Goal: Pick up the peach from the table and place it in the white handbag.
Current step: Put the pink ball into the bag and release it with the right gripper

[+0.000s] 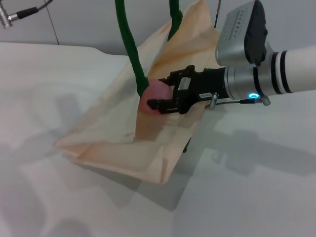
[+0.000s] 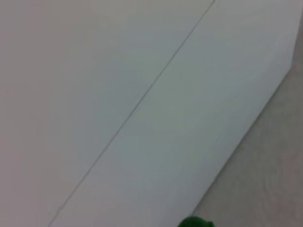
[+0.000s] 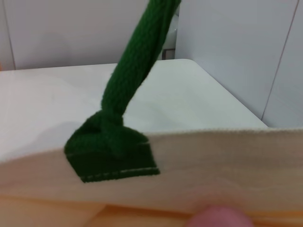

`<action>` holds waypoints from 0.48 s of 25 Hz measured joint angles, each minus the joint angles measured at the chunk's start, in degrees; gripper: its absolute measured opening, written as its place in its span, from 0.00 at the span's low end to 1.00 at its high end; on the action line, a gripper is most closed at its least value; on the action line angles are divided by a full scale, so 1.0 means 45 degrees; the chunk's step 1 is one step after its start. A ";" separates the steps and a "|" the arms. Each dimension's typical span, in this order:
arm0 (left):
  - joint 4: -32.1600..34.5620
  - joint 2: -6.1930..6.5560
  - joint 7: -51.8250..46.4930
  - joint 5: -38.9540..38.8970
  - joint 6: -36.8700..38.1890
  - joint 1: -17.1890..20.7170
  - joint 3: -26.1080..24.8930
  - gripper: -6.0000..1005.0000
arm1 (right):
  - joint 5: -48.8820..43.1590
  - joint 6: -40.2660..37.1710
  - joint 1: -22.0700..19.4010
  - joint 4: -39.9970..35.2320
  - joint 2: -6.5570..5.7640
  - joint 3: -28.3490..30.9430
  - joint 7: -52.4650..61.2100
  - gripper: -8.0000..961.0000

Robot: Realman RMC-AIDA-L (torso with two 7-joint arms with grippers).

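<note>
On the table (image 1: 59, 197) the white handbag (image 1: 113, 143) leans up toward the far side with its green handles (image 1: 131, 49) lifted, and at its open mouth the right gripper (image 1: 160, 96), reaching in from the right, clasps the peach (image 1: 154, 96) between its black fingers.

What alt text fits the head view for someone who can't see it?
The right gripper holds the peach in its fingers at the white handbag opening, beside a green handle pulled upward. The bag's base rests on the table.
</note>
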 joint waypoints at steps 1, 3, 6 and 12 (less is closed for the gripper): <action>0.0000 0.0000 0.0000 -0.0004 -0.0041 0.0023 0.0000 0.11 | 0.0004 0.0069 -0.0012 -0.0001 -0.0010 0.0019 0.0004 0.54; 0.0000 0.0002 0.0001 -0.0008 -0.0147 0.0087 0.0000 0.11 | 0.0017 0.0244 -0.0026 -0.0013 -0.0024 0.0048 0.0032 0.56; 0.0000 0.0008 -0.0048 -0.0008 -0.0344 0.0198 0.0000 0.11 | 0.0028 0.0360 -0.0113 -0.0179 -0.0071 0.0070 0.0356 0.60; 0.0015 0.0008 -0.0206 -0.0003 -0.0908 0.0519 0.0000 0.14 | -0.0134 -0.0046 -0.1302 -0.1828 -0.0265 0.0079 0.1522 0.81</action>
